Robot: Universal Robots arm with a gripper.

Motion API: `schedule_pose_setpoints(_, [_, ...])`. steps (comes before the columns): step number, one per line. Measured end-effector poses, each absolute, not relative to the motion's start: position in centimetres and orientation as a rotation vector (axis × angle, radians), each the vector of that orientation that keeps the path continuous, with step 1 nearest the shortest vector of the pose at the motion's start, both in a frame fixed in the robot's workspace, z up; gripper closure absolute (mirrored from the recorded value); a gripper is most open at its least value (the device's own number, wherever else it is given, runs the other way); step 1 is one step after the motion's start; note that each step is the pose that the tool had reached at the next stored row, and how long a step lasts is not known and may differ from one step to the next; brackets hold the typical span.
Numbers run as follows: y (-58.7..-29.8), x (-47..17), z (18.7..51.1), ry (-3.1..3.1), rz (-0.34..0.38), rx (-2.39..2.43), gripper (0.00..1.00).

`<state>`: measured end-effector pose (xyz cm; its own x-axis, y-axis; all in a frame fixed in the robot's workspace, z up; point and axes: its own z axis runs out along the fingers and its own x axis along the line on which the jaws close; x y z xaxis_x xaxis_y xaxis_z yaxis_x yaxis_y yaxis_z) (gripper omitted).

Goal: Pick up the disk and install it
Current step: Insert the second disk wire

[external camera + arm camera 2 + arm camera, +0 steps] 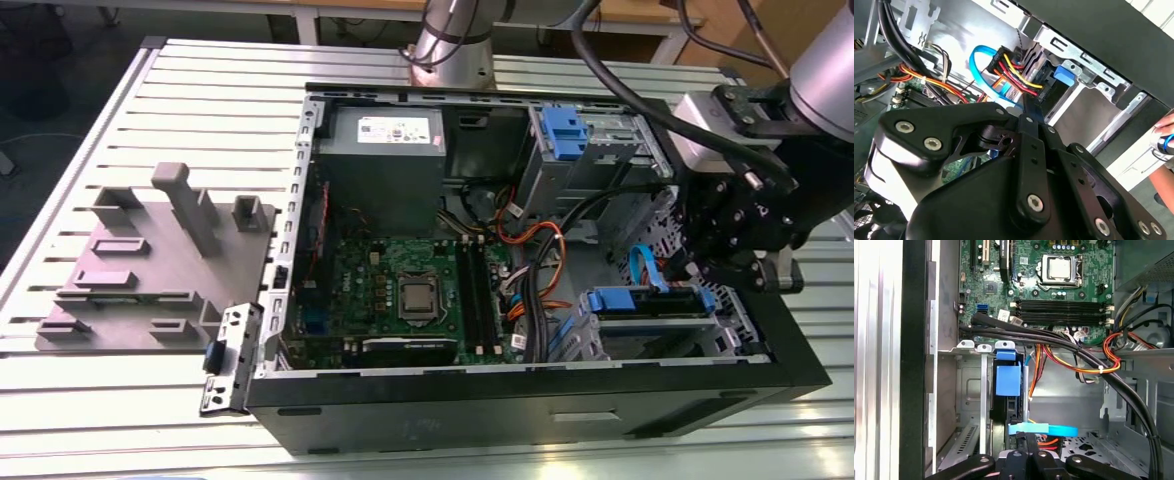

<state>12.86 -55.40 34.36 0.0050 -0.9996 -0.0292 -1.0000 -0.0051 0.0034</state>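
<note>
The disk point(650, 301) sits in the lower drive cage at the case's front corner, on the exterior view's right, blue rails showing over its grey body. In the first wrist view it stands edge-on in the cage with its blue tab point(1007, 380) facing the motherboard. In the second wrist view red and yellow power wires and a blue data cable run to the disk point(1061, 75). My gripper point(691, 272) hangs right over that cage. Its black fingers look pressed together, just beside the disk point(1029, 441), with nothing seen between them; the tips point(1029, 107) point at the disk's connector end.
A second blue-fronted caddy point(562, 131) sits in the upper metal cage, beside the grey power-supply box point(384, 130). Thick black cables point(1064, 342) and orange wires cross the case above the cage. A grey fixture point(154, 255) stands outside the case. A hand point(1165, 131) is visible beyond the case wall.
</note>
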Motion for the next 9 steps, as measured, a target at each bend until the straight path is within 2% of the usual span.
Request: schedule_pose_setpoints(9, [-55.98, 13.41, 34.31, 2.210, 0.041, -2.206, 0.89])
